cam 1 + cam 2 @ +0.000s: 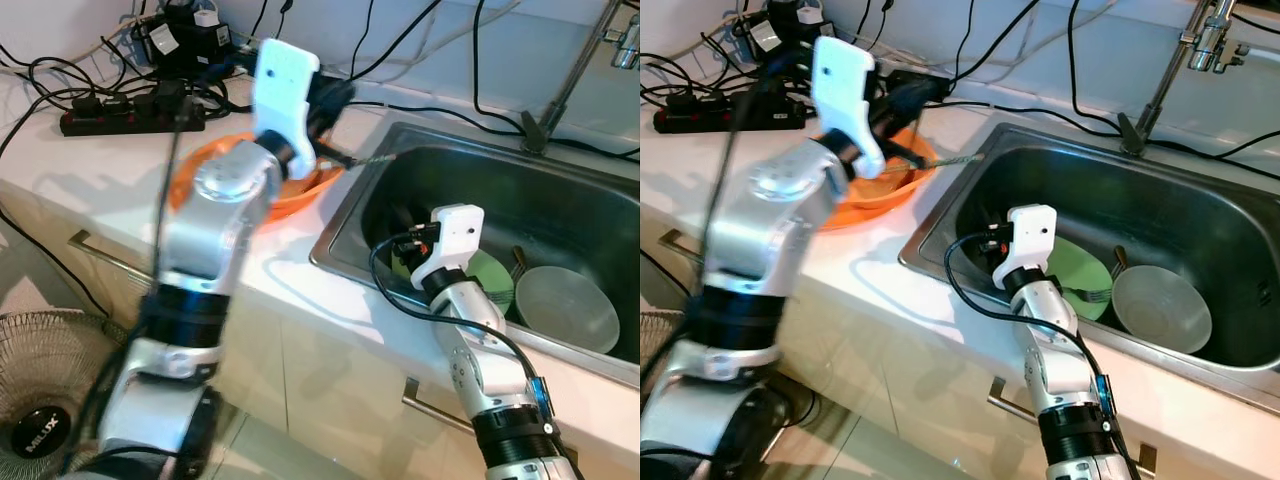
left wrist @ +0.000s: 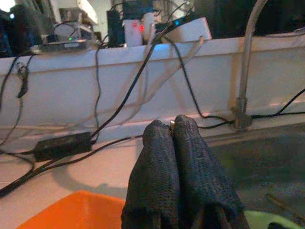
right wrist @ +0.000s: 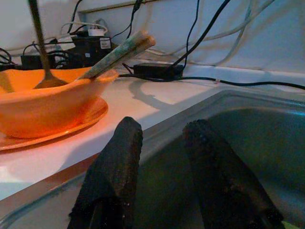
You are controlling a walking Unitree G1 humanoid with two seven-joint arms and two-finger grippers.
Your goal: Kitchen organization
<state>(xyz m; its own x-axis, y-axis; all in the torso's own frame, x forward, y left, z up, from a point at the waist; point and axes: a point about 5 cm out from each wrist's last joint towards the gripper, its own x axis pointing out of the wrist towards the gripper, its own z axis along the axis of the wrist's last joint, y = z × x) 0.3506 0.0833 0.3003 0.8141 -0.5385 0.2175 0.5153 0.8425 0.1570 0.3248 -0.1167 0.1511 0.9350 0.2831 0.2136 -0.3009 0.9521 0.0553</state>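
An orange bowl (image 3: 47, 100) stands on an orange plate (image 1: 855, 210) on the white counter, left of the sink. A pair of greenish chopsticks (image 3: 116, 52) leans on its rim and points toward the sink. A metal spoon (image 3: 38, 43) hangs upright from my left gripper, its head at the bowl. My left gripper (image 2: 171, 126) hovers over the bowl, shut, with the spoon's handle pinched between its fingertips. My right gripper (image 3: 162, 138) is open and empty, just above the steel sink (image 1: 1200, 200) near its left wall. In the sink lie a green plate (image 1: 1080, 275) with a fork (image 1: 1092, 294) and a grey bowl (image 1: 1160, 305).
A black power strip (image 1: 130, 115) and many cables crowd the back of the counter. The tap (image 1: 1160, 70) rises behind the sink. A floor fan (image 1: 40, 400) stands at the lower left, by the cabinet fronts with metal handles.
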